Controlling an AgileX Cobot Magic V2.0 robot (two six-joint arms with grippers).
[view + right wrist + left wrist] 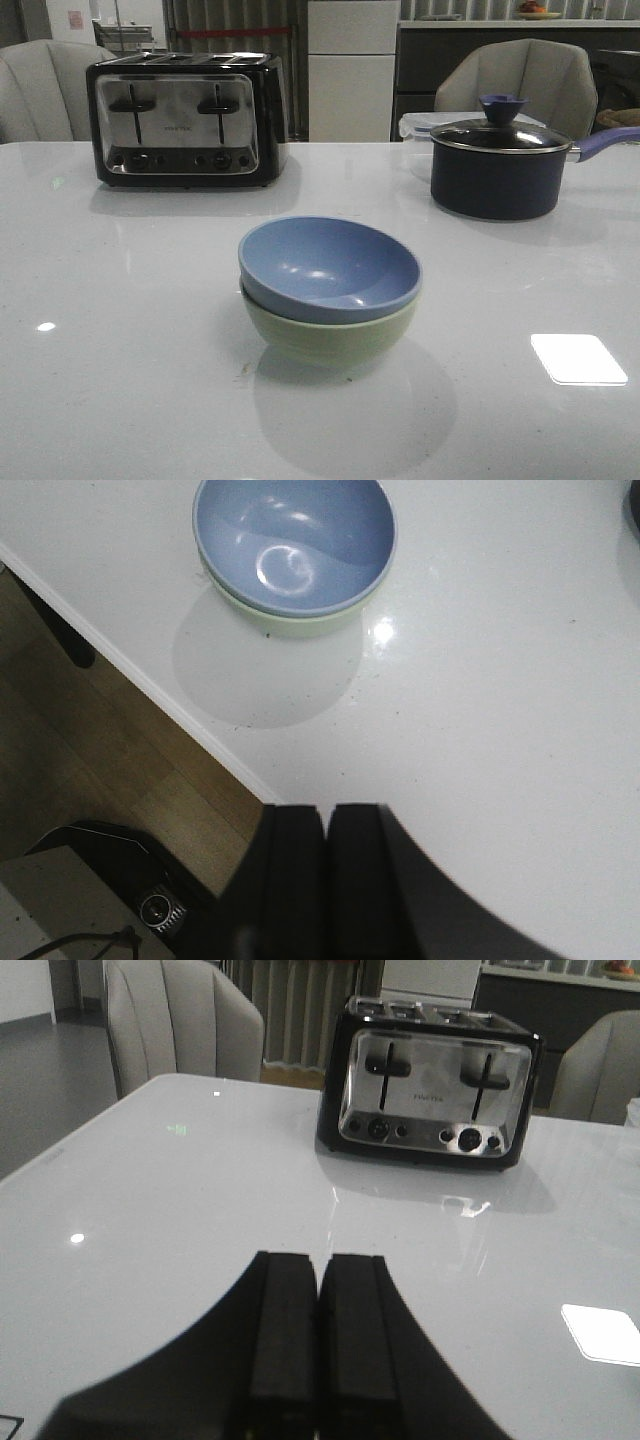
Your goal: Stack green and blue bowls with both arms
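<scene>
The dusty blue bowl [330, 268] sits nested inside the pale green bowl [330, 340] at the middle of the white table, near its front edge. The right wrist view shows the same stack, blue bowl [295, 545] over a sliver of green bowl [290, 623]. My right gripper [326, 810] is shut and empty, well clear of the stack, above the table's edge. My left gripper [318, 1260] is shut and empty over bare table, facing the toaster; no bowl shows in its view. Neither gripper appears in the front view.
A black and chrome toaster [185, 120] stands at the back left. A dark lidded saucepan [500, 165] with a purple handle stands at the back right. Chairs stand behind the table. Beyond the table's edge [150, 685] lies wooden floor.
</scene>
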